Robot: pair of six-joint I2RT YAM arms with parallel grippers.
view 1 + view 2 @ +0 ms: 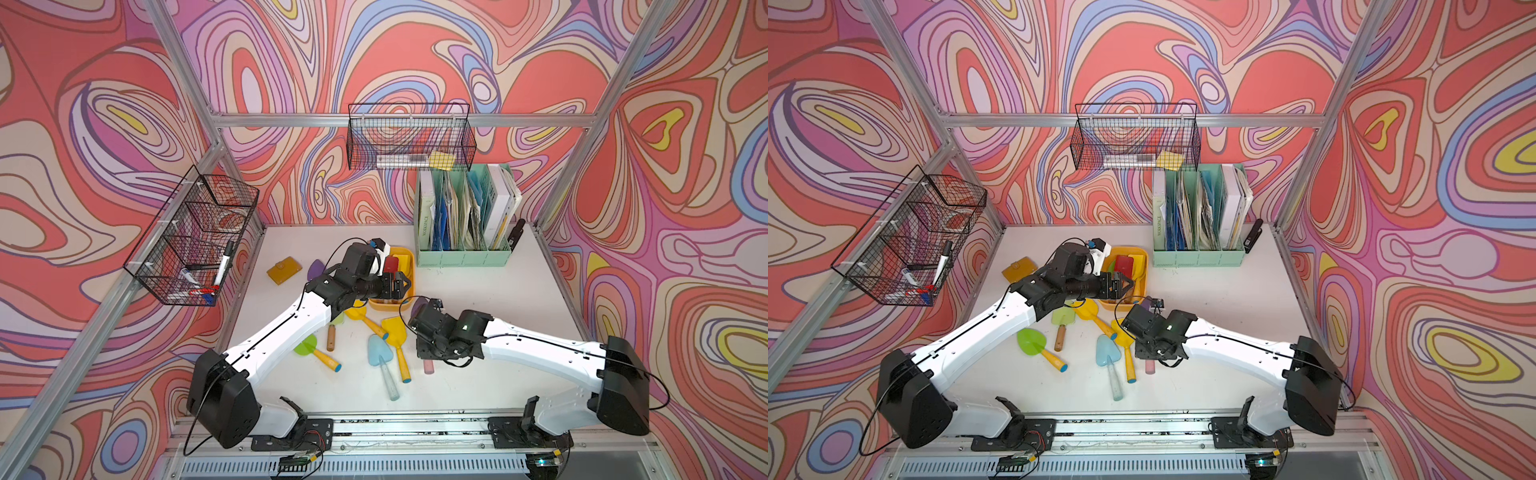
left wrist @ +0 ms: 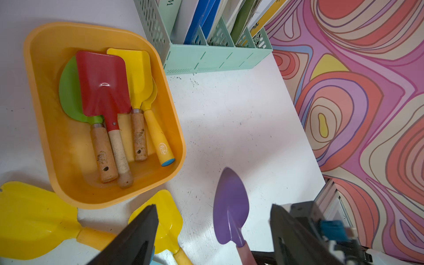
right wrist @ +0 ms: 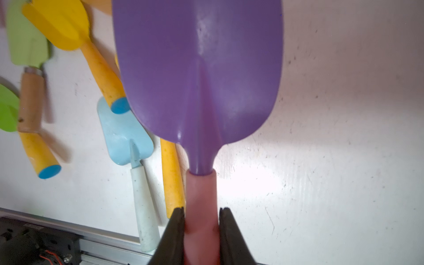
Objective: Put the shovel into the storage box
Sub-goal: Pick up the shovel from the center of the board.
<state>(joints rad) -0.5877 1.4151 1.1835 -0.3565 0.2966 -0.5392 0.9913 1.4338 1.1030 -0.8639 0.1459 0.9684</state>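
four shovels lie in the storage box [image 2: 41, 103], just ahead of the left gripper [image 2: 213, 206], its jaws spread. right gripper [image 3: 200, 210] pinches the purple shovel [image 3: 199, 68] by its handle; blue shovel [image 3: 125, 133] and yellow shovel [image 3: 57, 25] crowd beside its jaws.

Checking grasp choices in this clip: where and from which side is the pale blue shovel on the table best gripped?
Likely from straight above, since the pale blue shovel lies flat. Take its handle near the end, jaws closing across it: yellow shovels' handles crowd the blade, while that end lies free of them.
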